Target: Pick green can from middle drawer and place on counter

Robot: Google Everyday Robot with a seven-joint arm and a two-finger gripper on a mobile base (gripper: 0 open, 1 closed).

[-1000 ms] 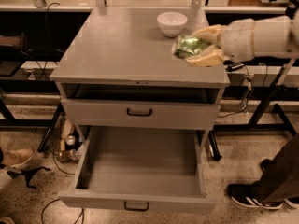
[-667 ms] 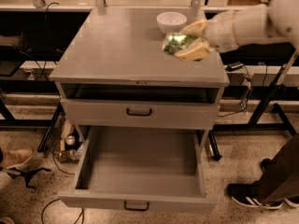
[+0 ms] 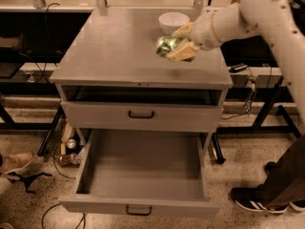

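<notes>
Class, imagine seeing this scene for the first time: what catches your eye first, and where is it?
The robot's gripper stands out first, clamped on the green can over the right rear of the counter, just in front of a white bowl. Below, the middle drawer is pulled wide open, its tray bare.

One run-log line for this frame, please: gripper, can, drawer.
gripper: shut on green can | position: over counter, beside white bowl | middle drawer: open, no can inside
</notes>
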